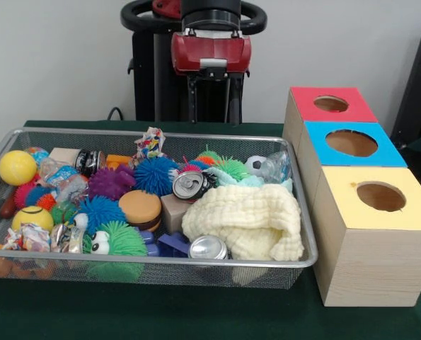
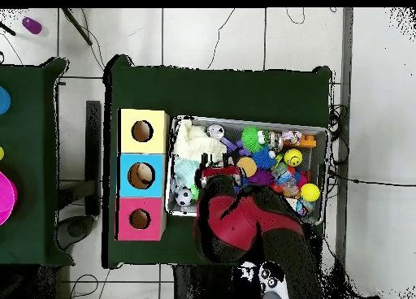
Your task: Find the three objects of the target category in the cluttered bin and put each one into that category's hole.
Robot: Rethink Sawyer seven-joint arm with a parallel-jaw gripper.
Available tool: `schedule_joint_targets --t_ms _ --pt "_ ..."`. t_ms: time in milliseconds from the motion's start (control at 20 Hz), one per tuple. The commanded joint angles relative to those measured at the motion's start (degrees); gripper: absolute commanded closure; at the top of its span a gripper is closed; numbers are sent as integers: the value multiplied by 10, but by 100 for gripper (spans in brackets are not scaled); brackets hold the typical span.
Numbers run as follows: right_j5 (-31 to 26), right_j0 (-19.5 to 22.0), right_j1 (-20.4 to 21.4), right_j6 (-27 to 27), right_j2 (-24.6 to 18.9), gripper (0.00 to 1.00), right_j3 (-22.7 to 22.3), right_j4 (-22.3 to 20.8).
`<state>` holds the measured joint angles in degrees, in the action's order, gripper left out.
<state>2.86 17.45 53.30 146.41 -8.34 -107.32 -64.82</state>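
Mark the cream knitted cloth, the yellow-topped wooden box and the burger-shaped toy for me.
cream knitted cloth (image 1: 244, 221), front view, middle of the folded fabric.
yellow-topped wooden box (image 1: 377, 265), front view, bare wooden front wall.
burger-shaped toy (image 1: 140, 207), front view, top bun.

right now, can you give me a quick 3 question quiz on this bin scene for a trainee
1. True or false: the three boxes beside the wire bin each have one round hole in the top.
2. Multiple choice: in the front view, which box stands nearest the camera? A) red box B) blue box C) yellow box
3. Fill in: the large cream cloth lies at the end of the bin nearest the ____.

Key
1. True.
2. C, the yellow box.
3. Boxes; a drink can lies against the cloth at the bin's front edge.
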Motion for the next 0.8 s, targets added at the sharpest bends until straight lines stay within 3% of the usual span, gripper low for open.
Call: schedule_joint_targets --t_ms 50,450,800 --pt "31 0 -26 4 25 0 36 4" --pt "38 -6 -30 3 35 0 35 4" --pt "33 11 -8 3 12 0 19 -4"
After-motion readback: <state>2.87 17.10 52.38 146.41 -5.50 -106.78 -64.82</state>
